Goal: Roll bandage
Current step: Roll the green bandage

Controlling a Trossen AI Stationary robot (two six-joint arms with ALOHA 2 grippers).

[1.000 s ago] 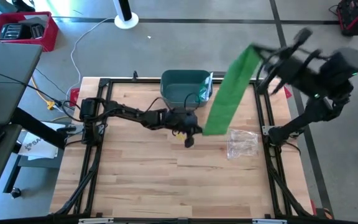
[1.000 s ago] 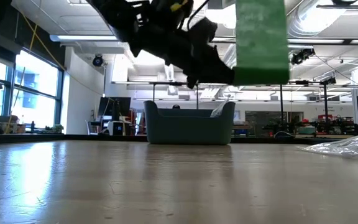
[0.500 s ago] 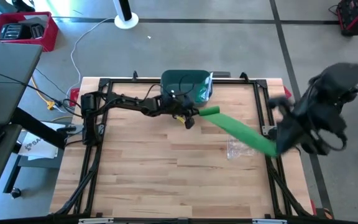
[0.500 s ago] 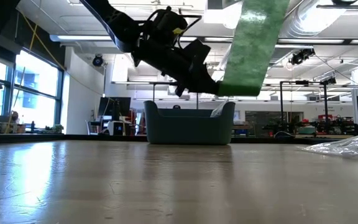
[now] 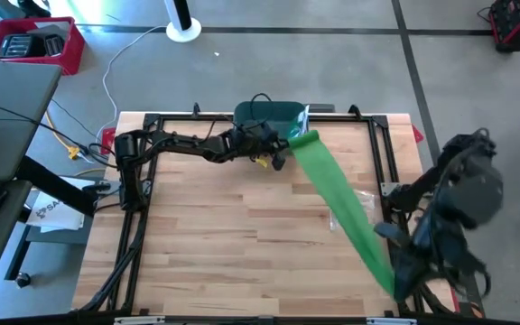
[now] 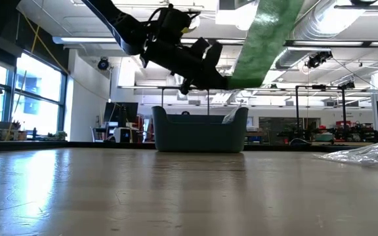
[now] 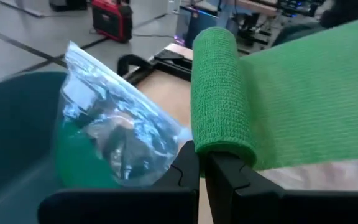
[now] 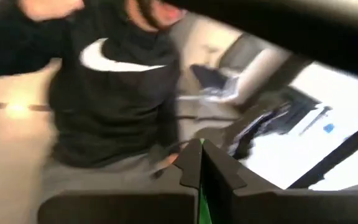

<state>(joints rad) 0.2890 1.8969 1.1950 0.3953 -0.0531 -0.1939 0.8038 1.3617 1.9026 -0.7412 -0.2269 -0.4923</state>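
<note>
A green bandage (image 5: 341, 208) stretches in the air from a rolled end (image 5: 303, 140) near the teal bin (image 5: 264, 116) to its free end (image 5: 385, 275) at the table's near right. My left gripper (image 5: 278, 155) is shut on the rolled end, high above the table in the low view (image 6: 205, 72). My right gripper (image 5: 397, 282) is shut on the free end, above the table's near right corner. The roll (image 7: 219, 93) stands in the middle of the left wrist view, with the strip (image 7: 309, 106) running off it. My left gripper pinches the roll's end (image 7: 219, 149) between its two shut fingers, which lie along the roll's axis. The roll is lifted clear of the table, with the strip running off its side. My right gripper pinches the strip's free end (image 8: 199, 208) between its shut fingers; only a sliver of green shows there. The strip runs taut and clear of the table up to the roll.
The teal bin (image 6: 199, 129) stands at the table's far edge with a clear plastic bag (image 7: 110, 124) in it. Another clear plastic bag (image 5: 352, 206) lies on the table under the strip. A person in a black shirt (image 8: 117, 93) shows beyond the right gripper.
My right gripper has swung from high at the far right down toward the table's near right corner, carrying the bandage's free end. The strip, which hung steeply, now runs slanting across the table's right half. My left gripper has gone toward the far edge with the roll.
</note>
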